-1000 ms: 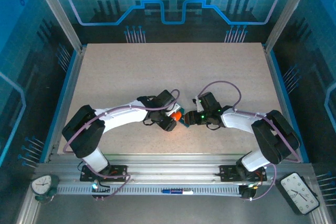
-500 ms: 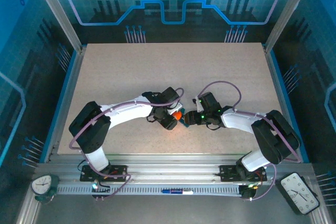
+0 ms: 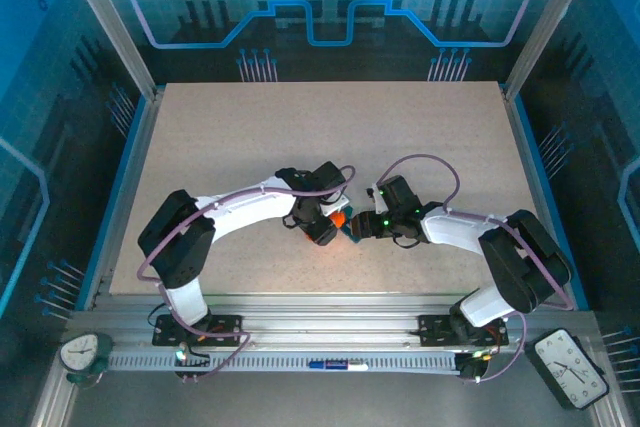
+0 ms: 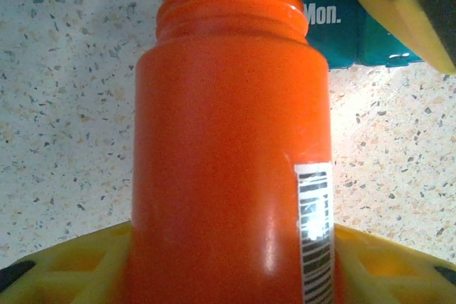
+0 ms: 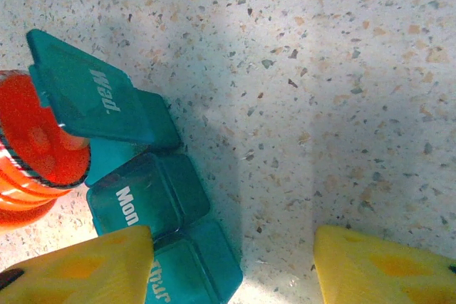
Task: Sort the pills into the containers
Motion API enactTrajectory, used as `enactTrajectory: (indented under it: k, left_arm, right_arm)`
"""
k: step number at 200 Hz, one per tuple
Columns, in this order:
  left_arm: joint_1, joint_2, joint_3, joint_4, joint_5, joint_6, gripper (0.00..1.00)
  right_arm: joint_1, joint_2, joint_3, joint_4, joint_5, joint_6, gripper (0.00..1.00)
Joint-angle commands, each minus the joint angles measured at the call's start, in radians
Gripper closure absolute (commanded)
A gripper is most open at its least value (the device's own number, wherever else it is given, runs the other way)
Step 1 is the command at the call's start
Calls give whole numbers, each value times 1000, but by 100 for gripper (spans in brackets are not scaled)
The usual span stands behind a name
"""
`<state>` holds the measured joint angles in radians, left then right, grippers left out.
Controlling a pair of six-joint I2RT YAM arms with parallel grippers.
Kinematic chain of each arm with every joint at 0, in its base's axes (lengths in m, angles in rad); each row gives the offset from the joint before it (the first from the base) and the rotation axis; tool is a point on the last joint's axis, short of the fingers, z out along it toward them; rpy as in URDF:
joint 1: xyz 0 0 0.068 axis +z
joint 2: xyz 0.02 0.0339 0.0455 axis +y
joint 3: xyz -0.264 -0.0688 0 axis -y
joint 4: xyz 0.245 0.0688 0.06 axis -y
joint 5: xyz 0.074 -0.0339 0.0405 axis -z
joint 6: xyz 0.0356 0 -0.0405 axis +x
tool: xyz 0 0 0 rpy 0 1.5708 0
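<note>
An orange bottle (image 4: 228,161) with a barcode label lies tilted between the yellow fingers (image 4: 64,268) of my left gripper (image 3: 325,228), which is shut on it. Its uncapped mouth (image 5: 35,147) points at the dark-teal containers (image 5: 153,197), a pill box with day lids. The "Wed" lid (image 5: 92,97) stands open beside the mouth, and the "Mon" lid (image 4: 328,26) is closed. My right gripper (image 5: 231,268) is open. One of its fingers (image 5: 85,268) rests over the box's near end, the other over bare table. The pills are hidden.
The speckled table (image 3: 300,137) stretches free behind and to both sides of the grippers. Blue rails (image 3: 128,167) border it. Two clocks (image 3: 575,362) and a pen (image 3: 335,364) lie on the metal rail by the arm bases.
My left arm's elbow has swung right and its wrist has turned a little, still holding the bottle at the box. The right arm has not moved.
</note>
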<state>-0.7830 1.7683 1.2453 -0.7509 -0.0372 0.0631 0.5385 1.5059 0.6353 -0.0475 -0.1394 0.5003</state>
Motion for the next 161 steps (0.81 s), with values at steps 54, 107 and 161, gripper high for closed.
enactTrajectory:
  k: [54, 107, 161]
  left_arm:
    - [-5, 30, 61, -50, -19, 41, 100]
    - [-1, 60, 96, -69, -31, 62, 100]
    - [-1, 83, 134, -113, -56, 90, 100]
  right_arm:
    - [16, 25, -11, -23, -2, 0, 38]
    - [15, 24, -13, -25, -2, -2, 38]
    - [16, 28, -13, -23, -3, -2, 38]
